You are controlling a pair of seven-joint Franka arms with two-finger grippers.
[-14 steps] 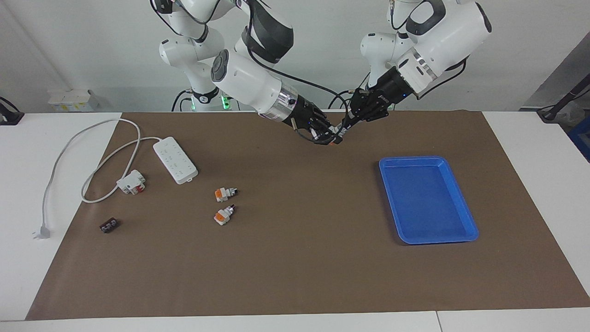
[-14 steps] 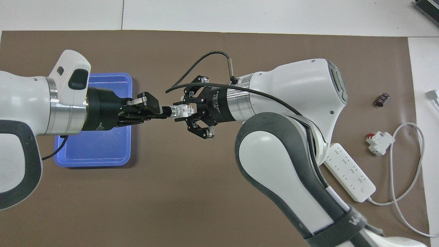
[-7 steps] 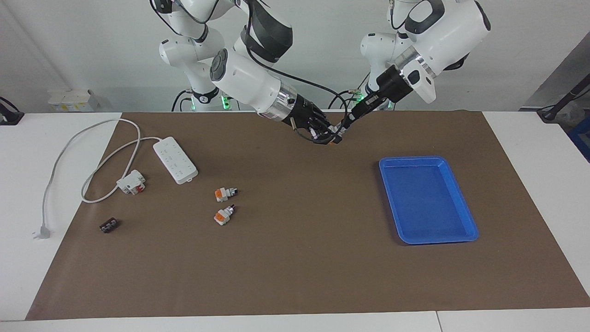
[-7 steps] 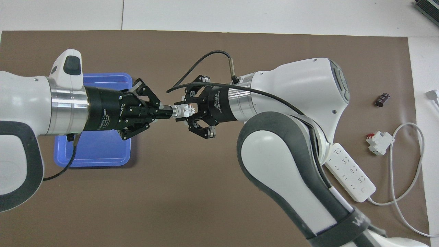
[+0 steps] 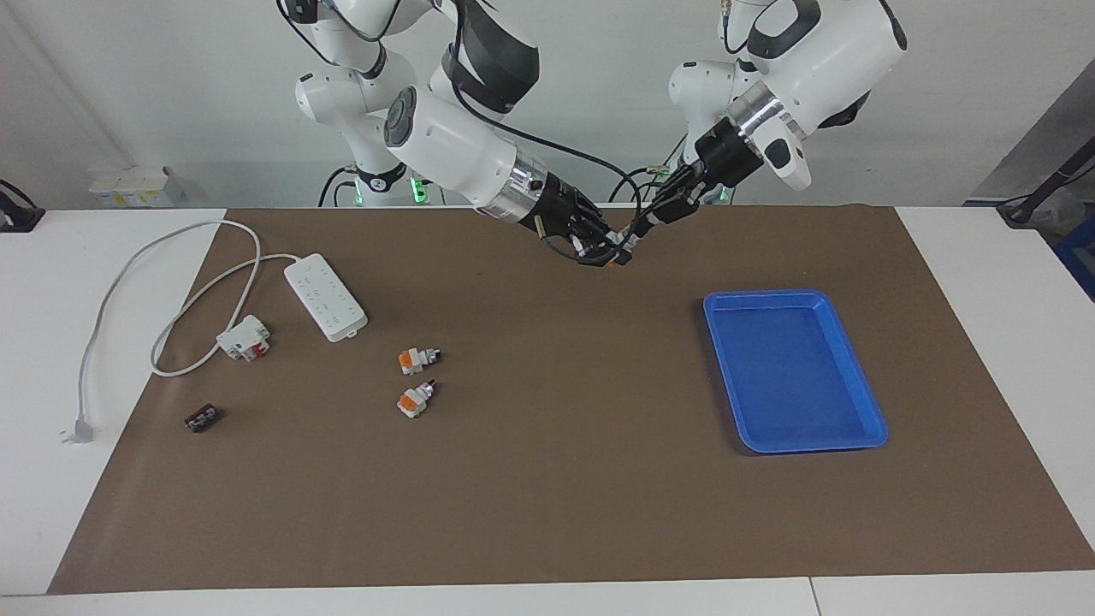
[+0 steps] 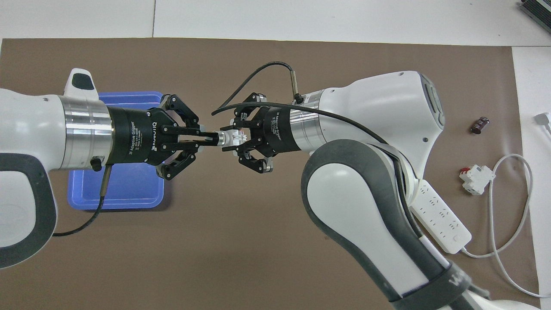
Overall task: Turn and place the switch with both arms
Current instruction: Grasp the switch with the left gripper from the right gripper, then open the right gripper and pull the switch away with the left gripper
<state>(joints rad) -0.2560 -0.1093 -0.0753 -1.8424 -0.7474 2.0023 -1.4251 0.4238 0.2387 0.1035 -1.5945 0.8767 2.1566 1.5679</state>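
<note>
Black fingers of the right gripper pinch the white-grey body of the small rotary switch, held in the air over the brown table mat; the left gripper is pressed onto its black knob. Step in hand looks like the knob turn — best done with the wrist axis in line with the knob and the right arm holding firm, no pulling apart. Blue plastic tray waits toward the left arm's end. Two more orange-and-white switches lie on the mat.
</note>
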